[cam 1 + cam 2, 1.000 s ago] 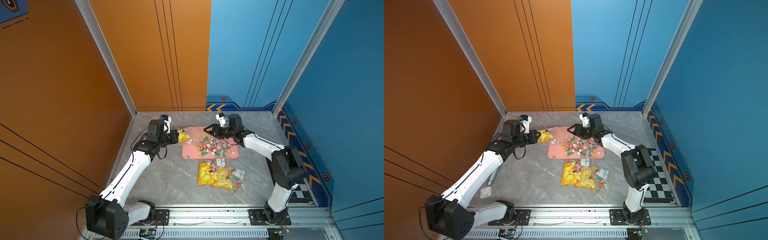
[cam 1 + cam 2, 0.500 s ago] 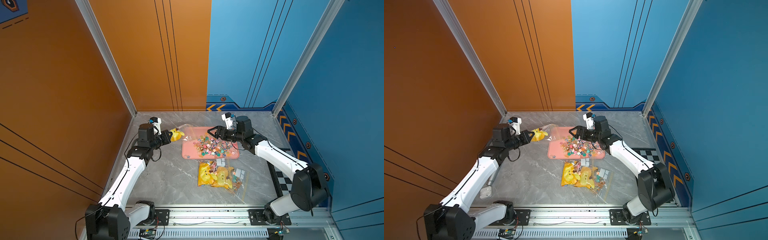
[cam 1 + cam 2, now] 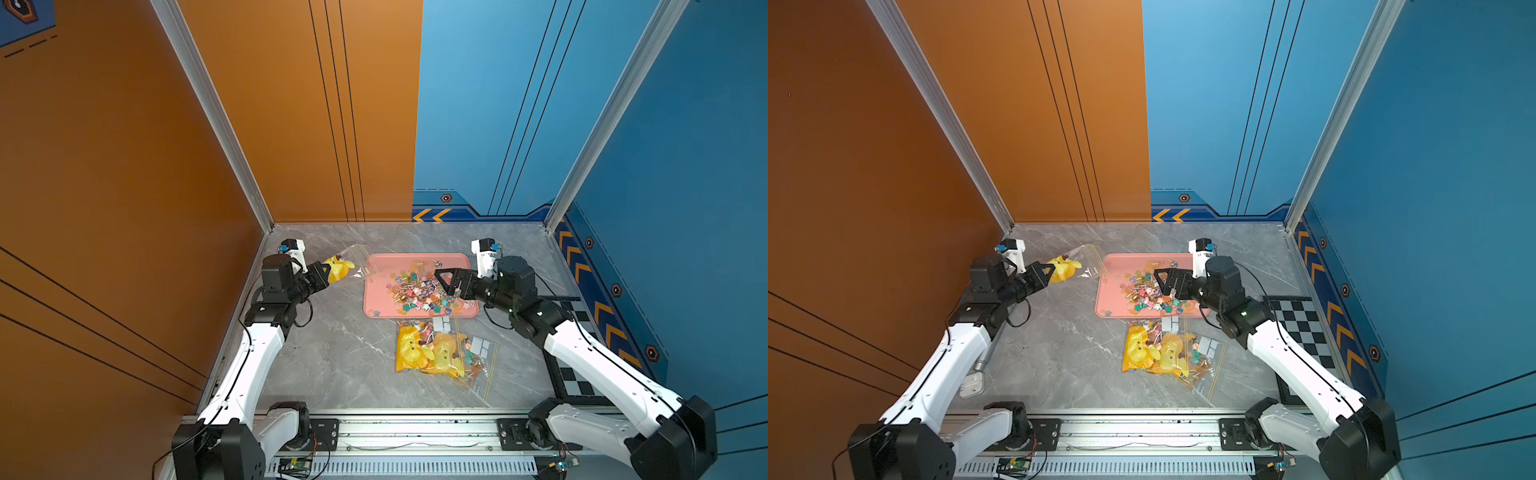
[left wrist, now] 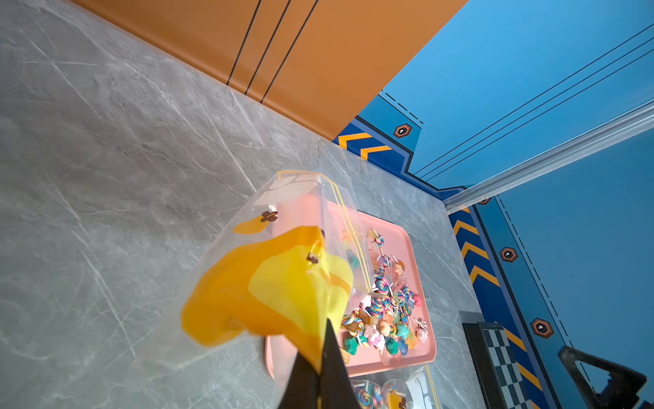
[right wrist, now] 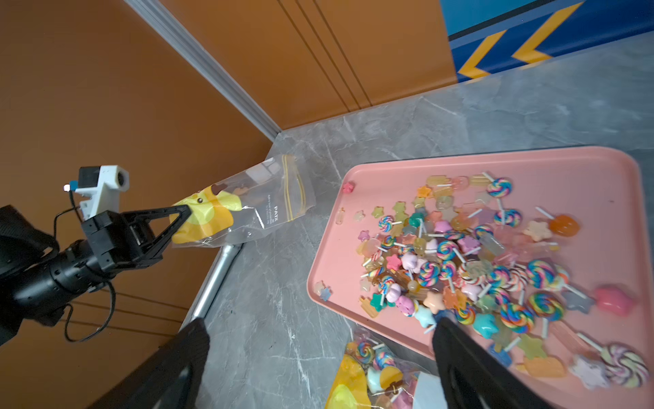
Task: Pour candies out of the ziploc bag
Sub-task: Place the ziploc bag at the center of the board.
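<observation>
In both top views our right gripper [image 3: 448, 284] hides part of the candies [image 3: 415, 291], and the right wrist view cuts off its fingers [image 5: 460, 354] at the frame. Its jaws stand wide apart, holding nothing, above the right edge of the pink tray [image 3: 376, 291]. Our left gripper [image 3: 327, 271] is clenched on the clear, yellow-printed ziploc bag [image 3: 353, 262] near the surface's far left corner, beside the tray. The candies lie heaped in the tray: swirled lollipops, stars, pink, teal, orange
</observation>
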